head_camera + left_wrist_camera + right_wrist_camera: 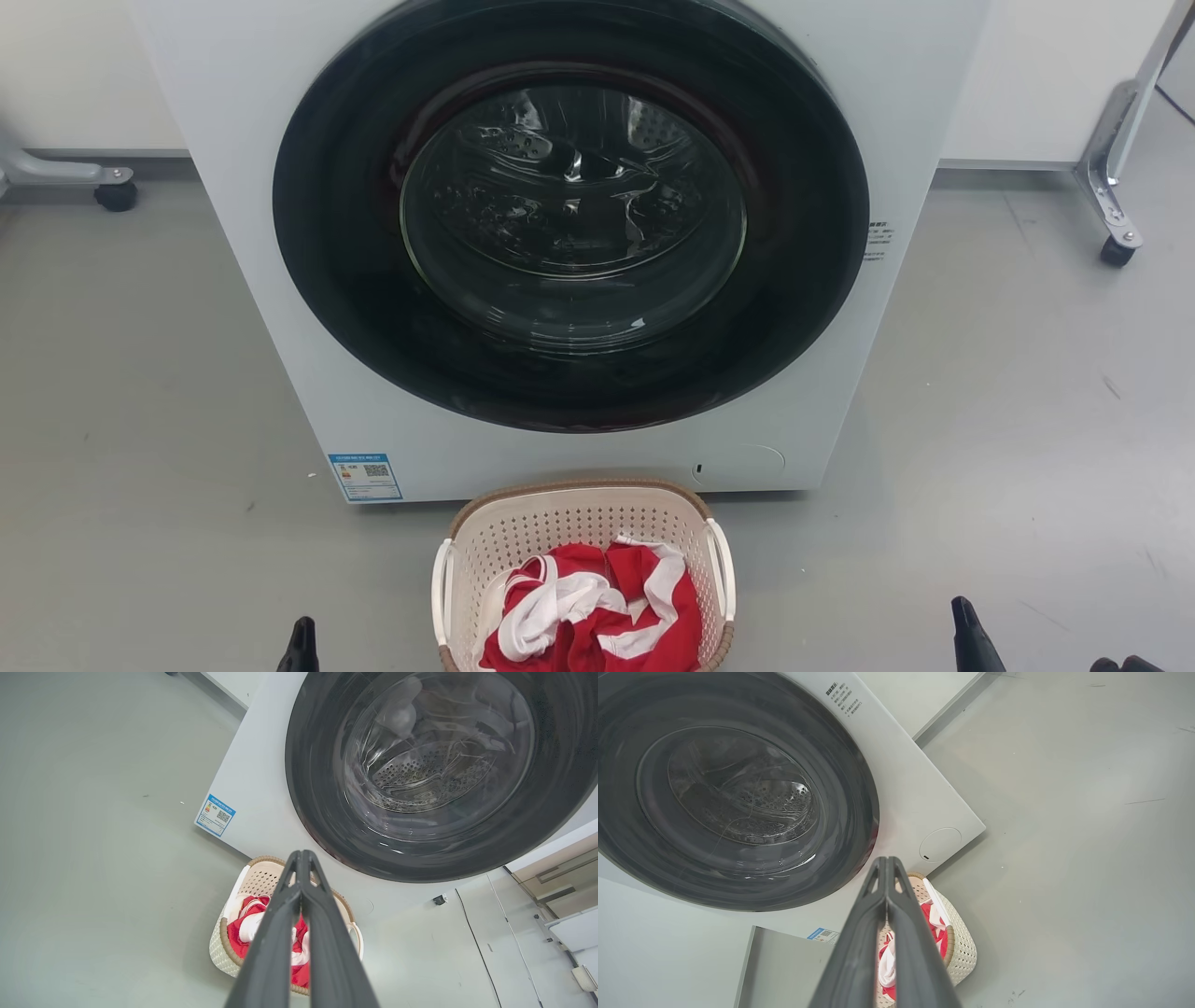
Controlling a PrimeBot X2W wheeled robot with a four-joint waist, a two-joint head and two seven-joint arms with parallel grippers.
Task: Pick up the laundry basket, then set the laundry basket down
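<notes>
The laundry basket [569,521] stands upright on the grey floor [140,420] at the lower middle of the head view. Its far rim sits just before the foot of the washer [579,252], and whether the 2 touch I cannot tell. A red and white cloth [597,607] lies heaped inside, filling the near half and leaving the far wall bare.

The left claw [302,855] has its fingers pressed together and holds nothing. The right claw [887,859] is the same. In the head view they sit at the lower left and lower right edges, well apart from the basket on either side.

This scene fits a basket waiting to be lifted, and equally one already set down with both claws drawn clear. The pictures do not settle which.

On handling, I judge the white handle at the frame's left [441,579] and the one at its right [721,569] to be the sound holds. The perforated wall looks thin and may flex under a pinch. With both handles taken evenly the basket should ride level, and the loose cloth should remain inside. The washer close behind leaves little room at the far rim, so any travel is safer straight up or down than forward.
</notes>
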